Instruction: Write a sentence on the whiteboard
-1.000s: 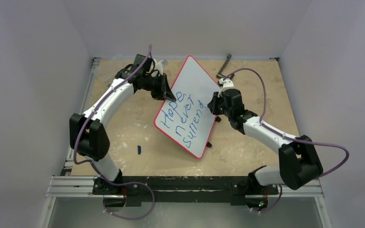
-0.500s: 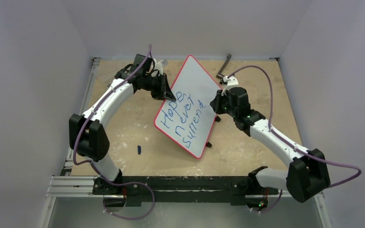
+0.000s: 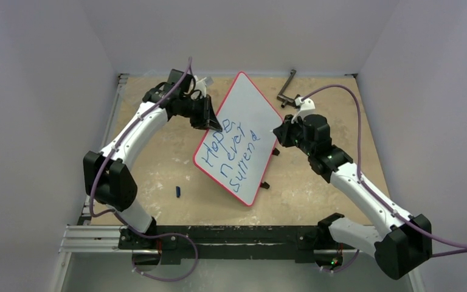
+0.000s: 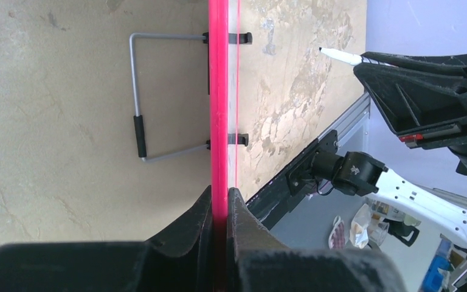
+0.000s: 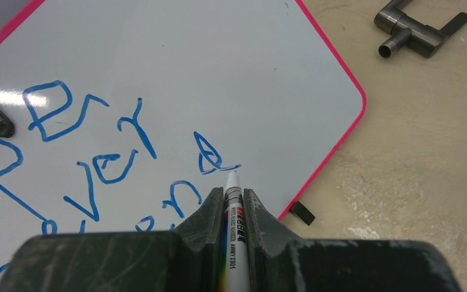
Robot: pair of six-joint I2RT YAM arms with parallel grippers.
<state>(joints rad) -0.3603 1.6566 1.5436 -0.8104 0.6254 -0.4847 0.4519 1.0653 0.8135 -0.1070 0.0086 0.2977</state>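
Right wrist view had my right pincer (image 5: 227, 198) shut tight on the marker (image 5: 233, 243), the barrel gripped between both jaws and its tip poking out ahead of them. That tip was held back off the board, to the right of the last blue letter. The whiteboard (image 5: 219, 73) spread ahead of this pincer and to its left, and the sentence (image 5: 97, 158) ran in slanted lines, the bottom one reading "surrend". I judged that the missing letters had to go rightward from the last letter, where only a narrow strip of white lay before the red rim. My left pincer (image 4: 220, 204) was closed on the board's opposite edge, pinching the rim. From above, the board's long axis ran from the far middle of the table (image 3: 158, 164) toward the near middle, between my arms, with the right arm nearer the unfinished end.
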